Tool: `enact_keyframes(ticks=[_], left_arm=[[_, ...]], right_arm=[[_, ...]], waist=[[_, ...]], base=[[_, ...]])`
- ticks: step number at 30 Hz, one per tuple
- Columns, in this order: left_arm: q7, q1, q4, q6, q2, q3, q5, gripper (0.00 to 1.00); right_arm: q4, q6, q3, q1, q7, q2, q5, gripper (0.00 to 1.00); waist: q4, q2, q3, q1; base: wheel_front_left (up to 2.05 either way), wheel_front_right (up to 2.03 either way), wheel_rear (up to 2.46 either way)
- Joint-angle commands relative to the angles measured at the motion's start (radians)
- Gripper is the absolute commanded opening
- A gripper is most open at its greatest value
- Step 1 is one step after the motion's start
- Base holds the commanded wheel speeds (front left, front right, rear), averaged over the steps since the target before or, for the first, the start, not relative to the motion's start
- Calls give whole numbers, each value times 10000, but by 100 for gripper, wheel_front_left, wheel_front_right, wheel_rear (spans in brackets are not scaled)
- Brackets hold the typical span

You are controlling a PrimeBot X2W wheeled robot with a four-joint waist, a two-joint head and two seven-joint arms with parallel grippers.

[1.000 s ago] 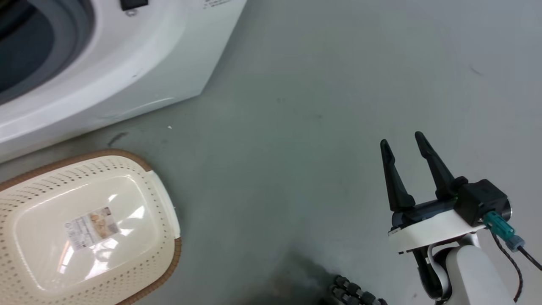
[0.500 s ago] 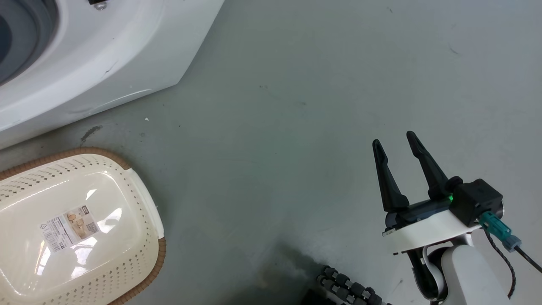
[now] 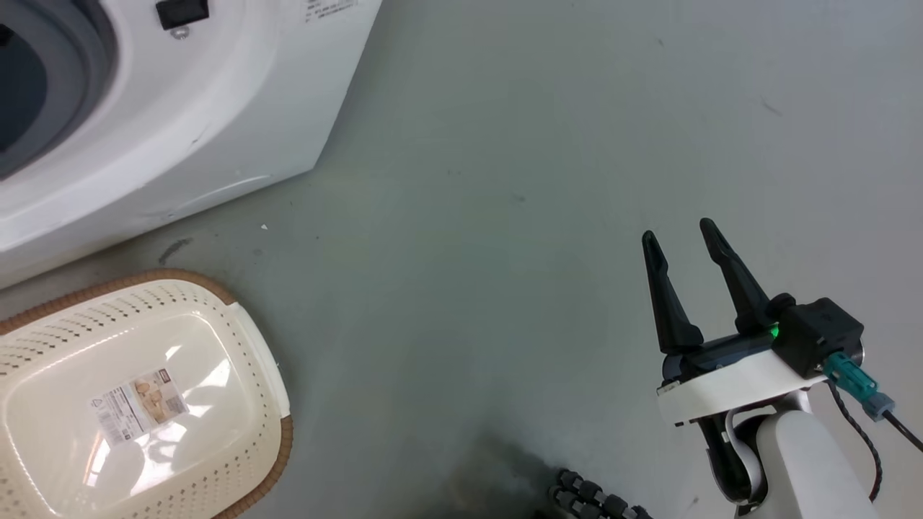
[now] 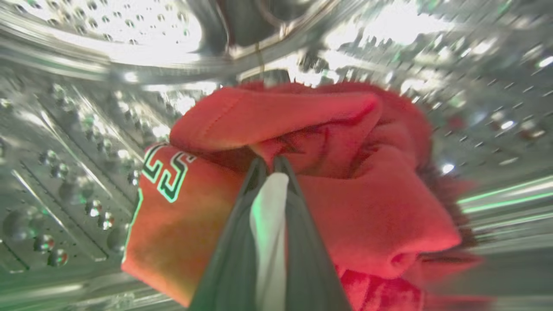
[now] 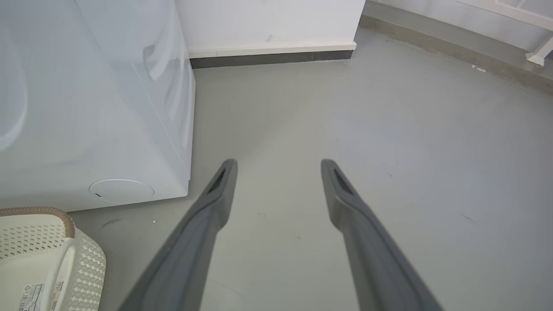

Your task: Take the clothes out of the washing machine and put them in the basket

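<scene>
The clothes (image 4: 367, 194) lie inside the washer (image 3: 216, 108), a bunched red heap on the perforated steel wall of the drum (image 4: 77, 129). One fold, turned toward the drum wall, carries outlined lettering (image 4: 166, 172). The picture there is slightly blurred, so the letters cannot be read.

The left claw (image 4: 270, 163) is inside the washer too, clenched on the clothes. Its two fingers stand almost together with a strip of white cloth (image 4: 268, 216) caught between them. Their tips are pressed into a red fold near the top of the heap.

The basket (image 3: 180, 277) stands on the floor (image 3: 505, 180) just outside the washer, near its lower front edge but not touching it. Its brown rim curves along the side nearest the washer, and a paper label (image 3: 137, 406) sits on its glossy cream bottom.

The right claw (image 3: 678, 234) hangs outside the washer, well off its front corner and above bare floor. It is released, with its fingers spread and only floor showing between them. The fingers point away from the robot, roughly along the washer's side rather than at its opening. A green light (image 3: 775, 331) glows at the base of one finger. In the right wrist view a round cover (image 5: 121, 190) shows low on the washer's white panel. A white wall with a dark skirting (image 5: 268, 58) stands just behind the washer.
</scene>
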Motion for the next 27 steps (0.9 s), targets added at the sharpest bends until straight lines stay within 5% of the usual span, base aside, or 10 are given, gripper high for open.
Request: enact_keyframes(ticks=[1, 7, 16, 27], left_arm=[[-552, 290, -19, 144, -70, 59, -41, 0], [-2799, 1531, 655, 344, -551, 440, -536, 0], [-5483, 3329, 1649, 64, -1507, 702, -1210, 0], [-6558, 5103, 1144, -214, -2597, 539, -1409, 0]], right_arm=[[34, -10, -60, -128, -32, 13, -1, 100], [267, -9, -153, 86, -32, 11, 33, 100], [529, -9, -521, 743, -10, 10, -456, 100], [-37, -9, -845, 1775, 841, 8, -1102, 100]], waist=[[85, 0, -282, -1], [260, 0, -1313, -1], [947, 0, -3355, -1], [2059, 0, -5565, -1]], base=[[0, 0, 0], [0, 0, 0], [0, 0, 0], [0, 0, 0]])
